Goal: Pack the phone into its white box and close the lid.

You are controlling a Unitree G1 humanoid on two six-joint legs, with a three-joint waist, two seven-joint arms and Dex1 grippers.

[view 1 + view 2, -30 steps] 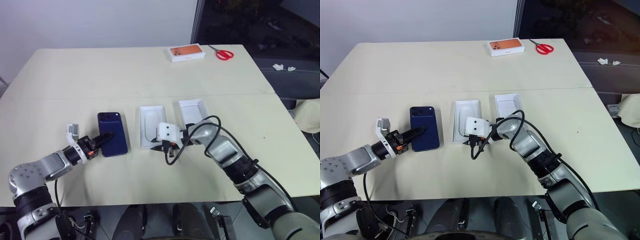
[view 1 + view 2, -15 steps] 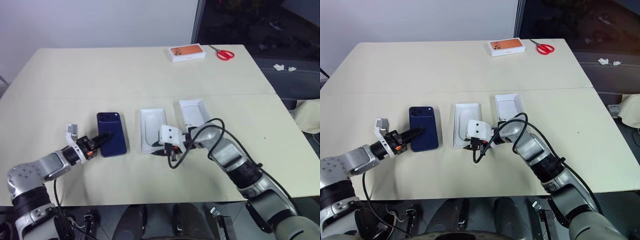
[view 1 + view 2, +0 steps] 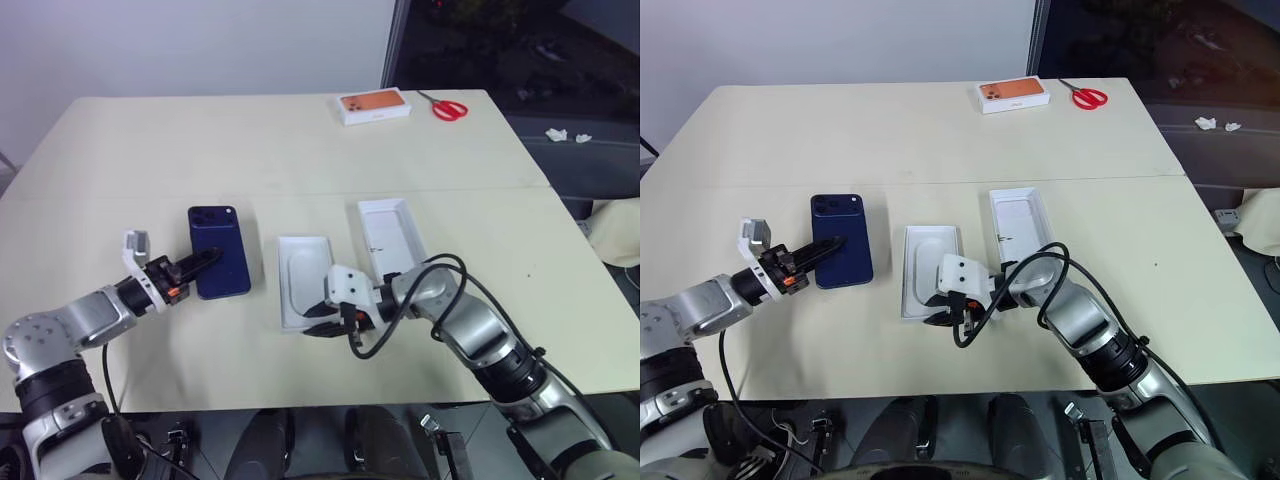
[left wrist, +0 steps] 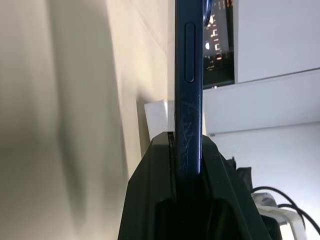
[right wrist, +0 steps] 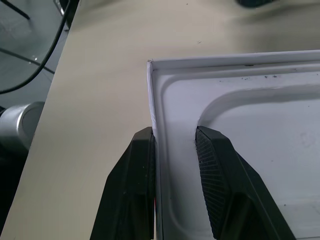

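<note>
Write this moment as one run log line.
left gripper: shut on phone | right gripper: straddling wall of white insert | lid: on table

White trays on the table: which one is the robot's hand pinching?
The tray with the oval recess, beside the phone; the right hand grips its near rim.

Even, soft light from overhead fell on the table (image 3: pixel 300 140), leaving faint shadows beside the arms. The far right corner of the room stayed dark. Close up, the phone (image 4: pixel 189 100) looked sharp against a blurred background, with a broad soft shadow on the tabletop.
</note>
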